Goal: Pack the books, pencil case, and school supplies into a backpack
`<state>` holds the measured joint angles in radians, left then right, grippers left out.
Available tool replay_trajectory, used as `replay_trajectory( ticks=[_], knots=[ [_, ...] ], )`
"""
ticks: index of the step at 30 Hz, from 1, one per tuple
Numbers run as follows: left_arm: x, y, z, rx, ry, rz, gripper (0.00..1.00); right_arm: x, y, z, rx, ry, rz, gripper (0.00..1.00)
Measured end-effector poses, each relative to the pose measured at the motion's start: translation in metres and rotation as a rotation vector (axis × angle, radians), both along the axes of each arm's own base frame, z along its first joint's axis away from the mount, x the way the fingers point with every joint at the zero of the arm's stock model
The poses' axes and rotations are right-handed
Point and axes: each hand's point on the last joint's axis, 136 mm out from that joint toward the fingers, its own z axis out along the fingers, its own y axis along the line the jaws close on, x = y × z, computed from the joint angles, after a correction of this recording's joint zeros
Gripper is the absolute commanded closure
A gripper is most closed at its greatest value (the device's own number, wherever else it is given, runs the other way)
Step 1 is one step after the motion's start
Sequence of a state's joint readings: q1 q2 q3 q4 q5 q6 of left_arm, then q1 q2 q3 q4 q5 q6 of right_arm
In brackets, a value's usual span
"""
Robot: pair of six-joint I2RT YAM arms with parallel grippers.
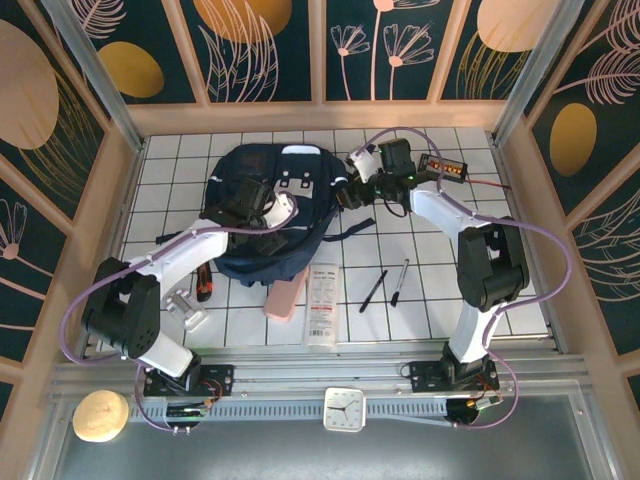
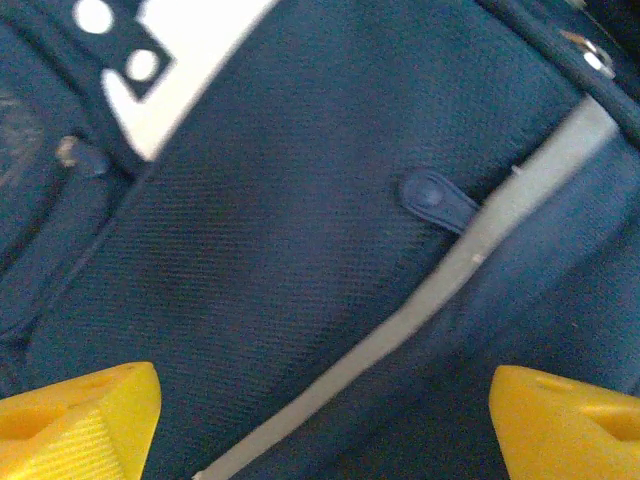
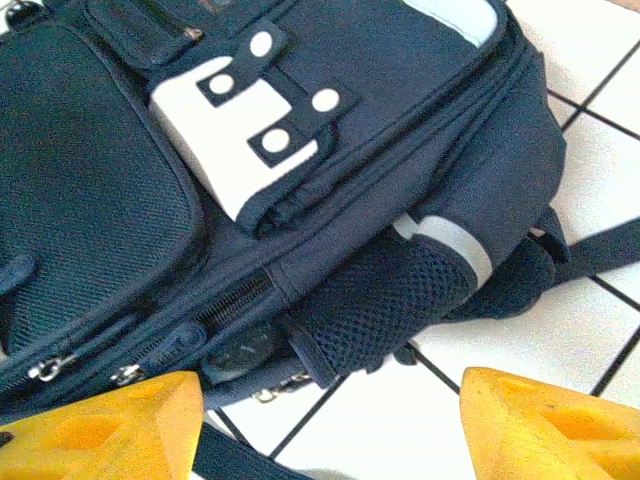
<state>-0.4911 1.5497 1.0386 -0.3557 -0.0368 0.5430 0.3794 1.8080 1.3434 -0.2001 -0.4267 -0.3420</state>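
Nothing written can be read anywhere. The long narrow white booklet (image 1: 322, 300), lying near the middle of the near edge of the white tiled table (image 1: 480, 300), carries blocks and lines of red and black print, all too small to make out. The small black box (image 1: 443, 166) near the table's far right corner shows a row of orange lit marks; whether they are digits or plain lamps I cannot tell. The white square clock (image 1: 344, 409), on the metal rail (image 1: 280, 372) below the near edge, shows dark hands, with its hour marks too small to read. The white patch (image 3: 225, 140) on the navy blue fabric backpack (image 3: 90, 200) bears only round white dots on dark tabs.
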Motion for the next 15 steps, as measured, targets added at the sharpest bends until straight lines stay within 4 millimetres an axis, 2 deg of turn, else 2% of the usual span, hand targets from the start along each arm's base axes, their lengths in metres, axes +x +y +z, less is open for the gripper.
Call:
replay_trajectory(
  ticks=[6, 10, 11, 12, 13, 15],
  knots=[
    [-0.002, -0.002, -0.006, 0.052, -0.009, -0.095, 0.15, 0.002, 0.009, 0.0, 0.034, -0.001, 0.03, 0.31],
    [0.0, -0.005, -0.028, 0.081, 0.032, -0.133, 0.19, 0.001, 0.013, 0.0, 0.043, -0.001, 0.036, 0.31],
    [0.002, -0.007, -0.035, 0.087, 0.045, -0.141, 0.23, 0.002, 0.013, 0.001, 0.045, -0.005, 0.036, 0.31],
    [0.004, -0.009, -0.039, 0.088, 0.054, -0.15, 0.31, 0.002, 0.014, 0.001, 0.05, -0.006, 0.037, 0.31],
    [0.005, -0.011, -0.041, 0.086, 0.059, -0.155, 0.44, 0.002, 0.014, 0.001, 0.052, -0.005, 0.036, 0.31],
    [0.007, -0.016, -0.048, 0.076, 0.078, -0.17, 0.91, 0.002, 0.015, 0.002, 0.062, -0.001, 0.031, 0.31]
  ],
)
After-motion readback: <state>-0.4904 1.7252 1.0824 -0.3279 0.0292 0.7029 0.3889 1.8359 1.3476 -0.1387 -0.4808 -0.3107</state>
